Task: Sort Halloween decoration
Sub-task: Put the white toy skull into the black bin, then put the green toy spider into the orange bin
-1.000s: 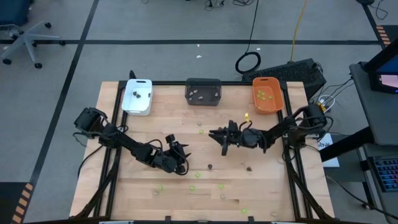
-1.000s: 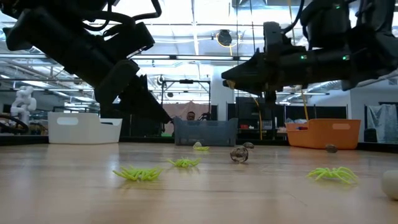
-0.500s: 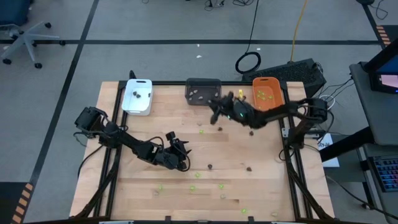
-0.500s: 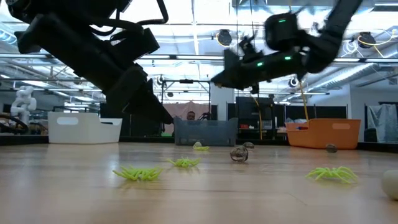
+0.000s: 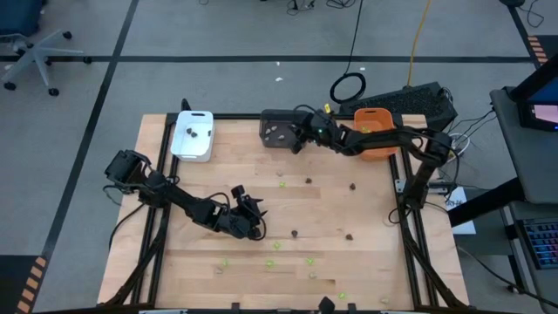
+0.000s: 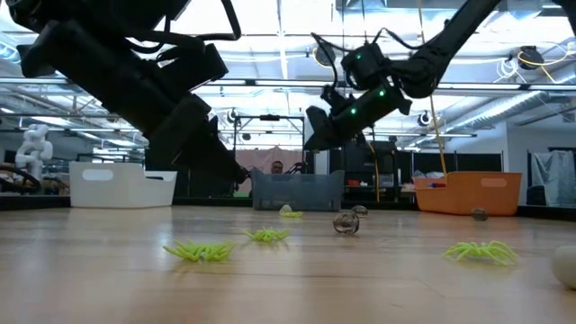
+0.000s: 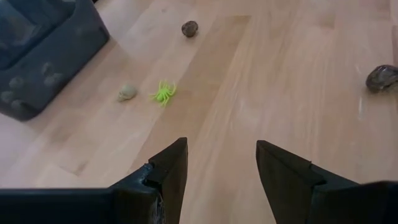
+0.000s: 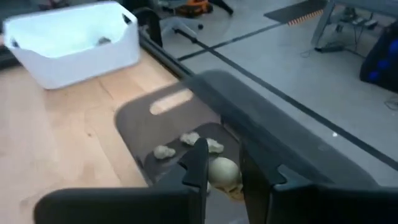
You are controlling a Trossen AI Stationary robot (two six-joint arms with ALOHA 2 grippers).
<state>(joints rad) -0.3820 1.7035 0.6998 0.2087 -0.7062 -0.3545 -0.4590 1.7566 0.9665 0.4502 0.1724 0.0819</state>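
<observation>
My right gripper [image 5: 299, 138] hangs over the dark grey tray [image 5: 285, 128] at the far edge, shut on a pale beige piece [image 8: 222, 173]. Several beige pieces [image 8: 186, 144] lie in that tray. My left gripper [image 5: 252, 218] is open and empty, low over the table's middle left; it also shows in its wrist view [image 7: 221, 155]. Loose on the wood lie lime green spiders [image 5: 277, 245] [image 6: 200, 251], dark pieces [image 5: 294, 233] [image 5: 349, 235] and a beige piece [image 7: 127, 93]. My right gripper pinches the pale beige piece [image 8: 225, 167] between its two fingers. The fingers slant down from the table's right side. The piece is lifted clear, above the inside of the dark grey tray.
A white tray [image 5: 193, 135] stands at the far left, with a few pieces in it. An orange tray [image 5: 377, 138] stands at the far right, partly behind my right arm. More green spiders [image 5: 309, 260] lie near the front edge. Black rails edge the table.
My right gripper has gone from the table's middle toward the far edge, carrying the beige piece to above the dark grey tray. My left gripper has kept nearly still.
</observation>
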